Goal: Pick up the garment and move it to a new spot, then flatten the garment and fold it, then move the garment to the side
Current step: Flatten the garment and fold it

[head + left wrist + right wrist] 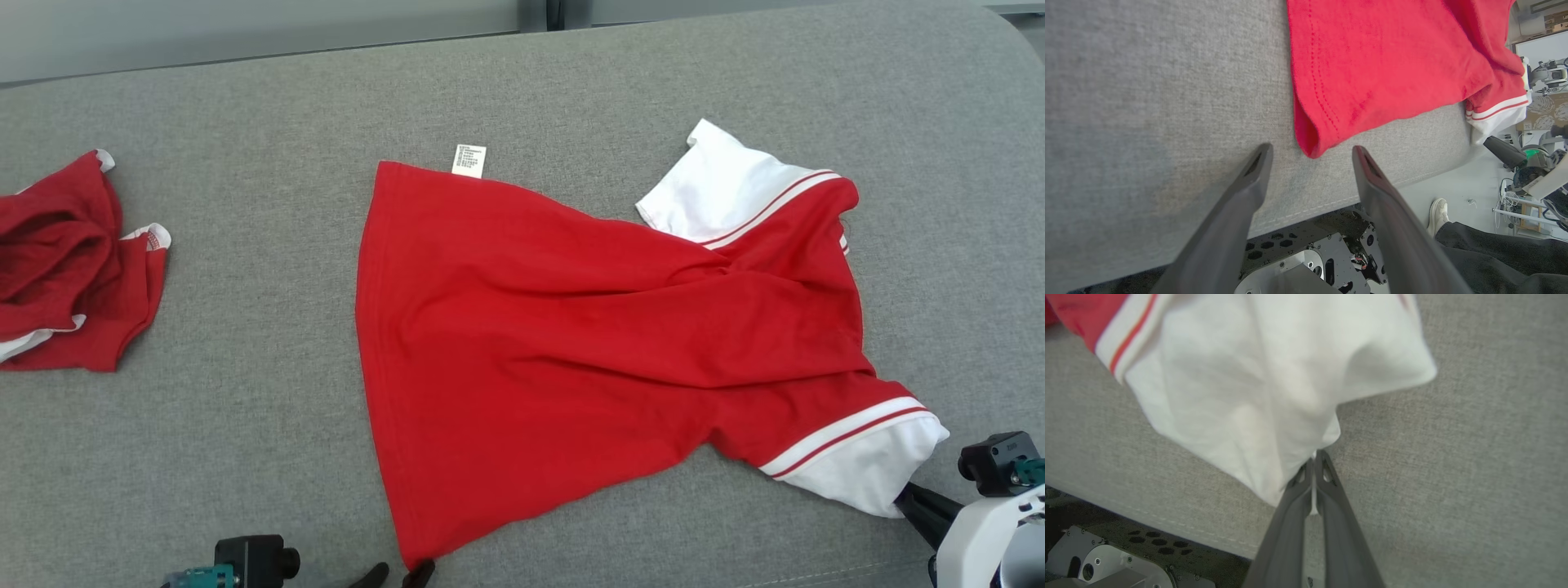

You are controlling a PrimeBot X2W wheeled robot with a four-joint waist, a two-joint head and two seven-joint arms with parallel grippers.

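Garment point(571, 327) half-flat. R end effector point(1314, 461) clamped on sleeve point(865, 465), 4 o'clock; L end effector point(1311, 149) apart, 6 o'clock. Fold + side-move pending.

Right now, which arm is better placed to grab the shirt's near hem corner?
Left. The left gripper stands open with the hem corner of the red shirt just beyond its fingertips, while the right gripper is shut on the white sleeve.
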